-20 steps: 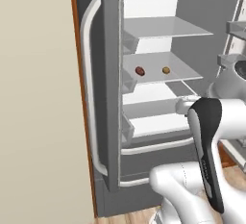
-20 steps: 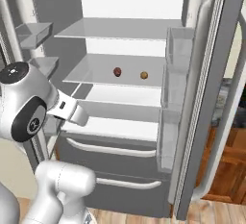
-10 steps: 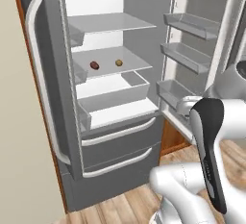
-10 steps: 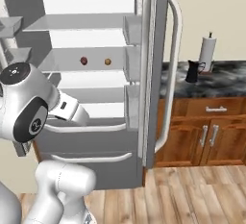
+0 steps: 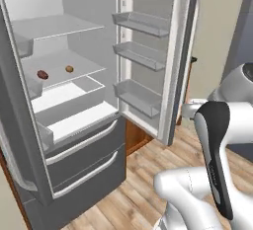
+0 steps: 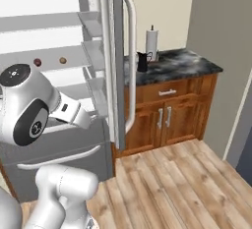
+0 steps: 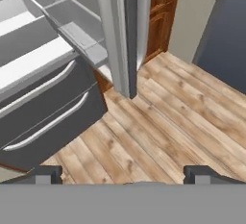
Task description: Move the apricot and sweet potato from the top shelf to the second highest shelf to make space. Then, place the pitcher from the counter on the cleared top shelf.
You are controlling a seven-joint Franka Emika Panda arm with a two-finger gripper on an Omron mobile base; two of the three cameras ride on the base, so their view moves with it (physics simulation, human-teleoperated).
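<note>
Fridge doors stand open, exposing the shelves at the upper left of the left base view. The sweet potato and the apricot lie near each other but apart on the second highest shelf, the sweet potato to the left of the apricot; the top shelf above them carries nothing, which fits the purpose of making room for a taller item. In the right base view the two foods appear as small dots at left centre of the frame. The pitcher stands upright on the surface at upper centre of the right base view, just beside a white paper towel roll and well apart from the fridge shelves. The hand points down at the wooden floor in front of the open fridge door; its two dark fingertips sit far apart at the bottom corners of the hand view, so the hand is spread and carries nothing. Judged from this layout, the food transfer is complete and the pitcher step is not yet begun; the likely next requirement is to bring the spread hand to the pitcher on the surface.
</note>
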